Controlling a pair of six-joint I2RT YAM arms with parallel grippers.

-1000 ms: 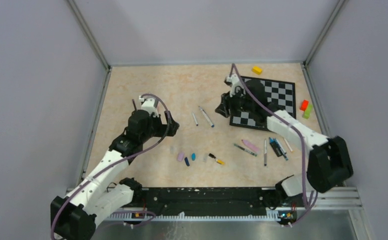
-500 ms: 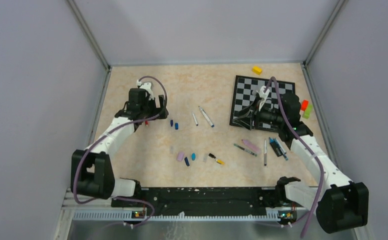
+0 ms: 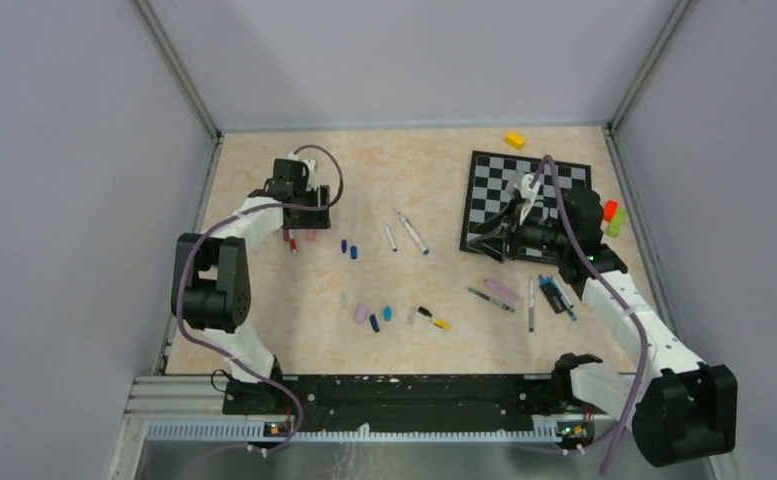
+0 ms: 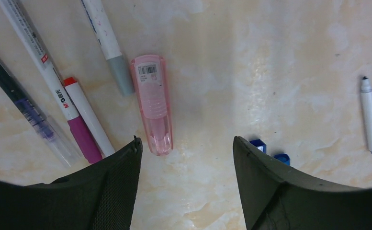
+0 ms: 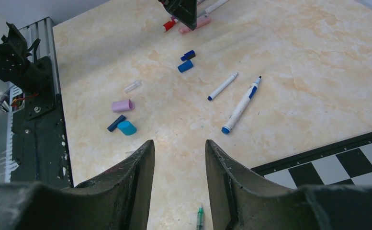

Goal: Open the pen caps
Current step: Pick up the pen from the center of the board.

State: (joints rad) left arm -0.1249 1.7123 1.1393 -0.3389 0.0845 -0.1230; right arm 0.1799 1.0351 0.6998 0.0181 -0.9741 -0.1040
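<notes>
**Top view.** Left hand (image 3: 300, 228) is at the far left of the bench (image 3: 284, 300), over a few pens. Right hand (image 3: 486, 243) sits at the near-left corner of the chessboard (image 3: 564, 190). Two blue caps (image 3: 349, 248) lie between the left hand and a pair of white pens (image 3: 404, 234). Closer to the arm bases there is a loose cluster of a clear cap (image 3: 344, 298), a lilac cap (image 3: 361, 313), a navy cap (image 3: 374, 322) and a teal cap (image 3: 387, 312).

**Left wrist.** The fingers (image 4: 121, 191) are spread wide and hold nothing. A pink pen (image 4: 152, 103), translucent with a barcode label, lies flat just ahead of the left finger. A magenta-grip pen (image 4: 81, 120) lies alongside it, near but apart. The blue caps are just beside the right finger's tip.

**Right wrist.** The fingers (image 5: 131, 187) are parted with a moderate gap, narrower than the left hand's, and nothing is between them. The hand is clear of the bench. The lilac, navy and teal caps lie ahead to the left. The clear cap and the blue caps are farther off.
</notes>
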